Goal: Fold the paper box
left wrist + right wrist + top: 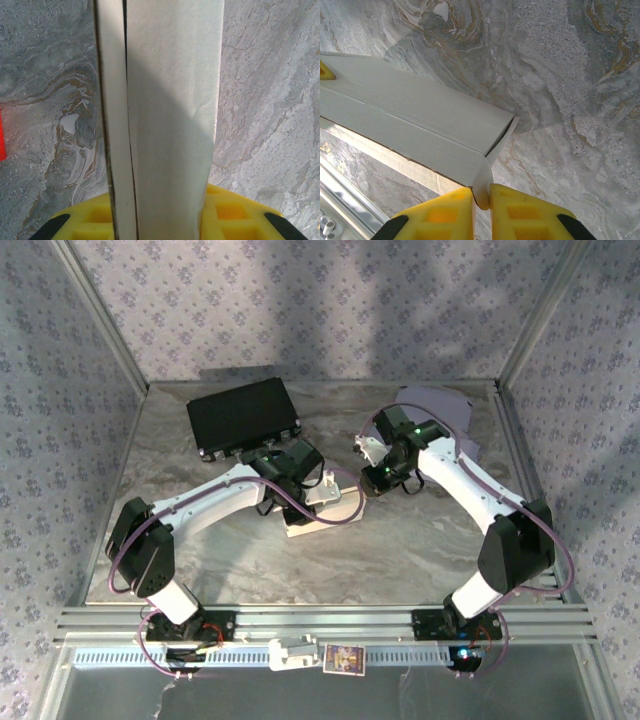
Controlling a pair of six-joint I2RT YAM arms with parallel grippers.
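Note:
The white paper box (322, 508) lies mid-table between the two arms. In the left wrist view its panels (170, 120) run straight up from between the yellow fingers (235, 212), which sit on either side of the cardboard, so my left gripper (297, 478) is shut on the box. My right gripper (366, 476) is at the box's right end. The right wrist view has the yellow fingers (447, 212) pinched on a rounded flap (481, 185) at the corner of the box (415, 122).
A black case (243, 416) lies at the back left of the marble table (420, 550). A grey-lilac sheet (440, 405) sits at the back right behind the right arm. Patterned walls enclose the table on three sides.

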